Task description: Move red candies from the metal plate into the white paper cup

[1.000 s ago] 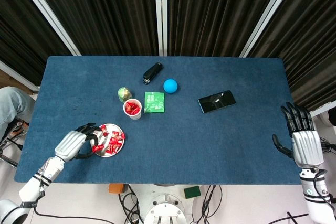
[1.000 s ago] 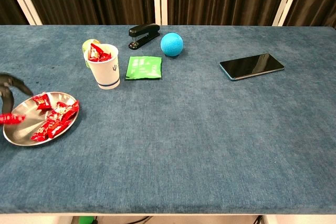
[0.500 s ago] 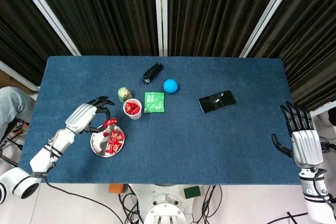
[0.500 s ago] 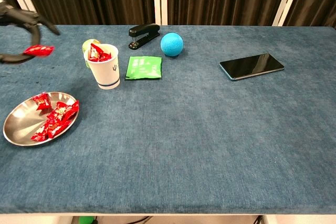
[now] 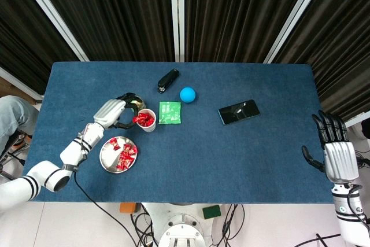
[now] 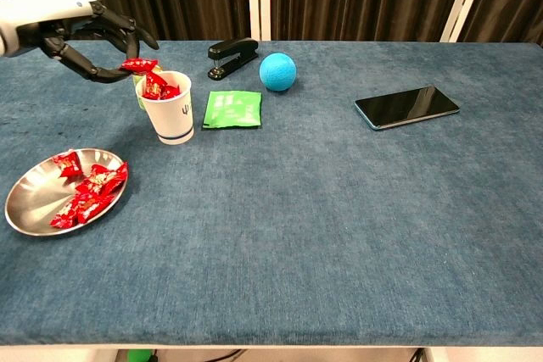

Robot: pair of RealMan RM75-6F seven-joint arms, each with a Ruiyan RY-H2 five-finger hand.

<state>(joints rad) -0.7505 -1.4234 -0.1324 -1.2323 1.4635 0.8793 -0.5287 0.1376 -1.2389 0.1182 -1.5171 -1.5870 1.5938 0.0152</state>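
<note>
While spread across the blue table (image 6: 356, 235), lay everything the task needed; stood well apart at the far right edge, the right hand (image 5: 337, 155), fingers apart and straight, holding nothing. Reached in from the left, the left hand (image 6: 93, 40), raised just beside and above the rim of the white paper cup (image 6: 170, 109), pinching a red candy (image 6: 138, 64) at its fingertips; hung over the cup's left lip, that candy, not yet inside. Sat near the front left corner, the metal plate (image 6: 30, 201), with more red candies heaped on its right half. Held several red candies already, the cup. Lay just right of the cup, a green packet (image 6: 232, 109); farther back, a black stapler (image 6: 232, 57) and a blue ball (image 6: 277, 71); off to the right, a black phone (image 6: 407, 106).
</note>
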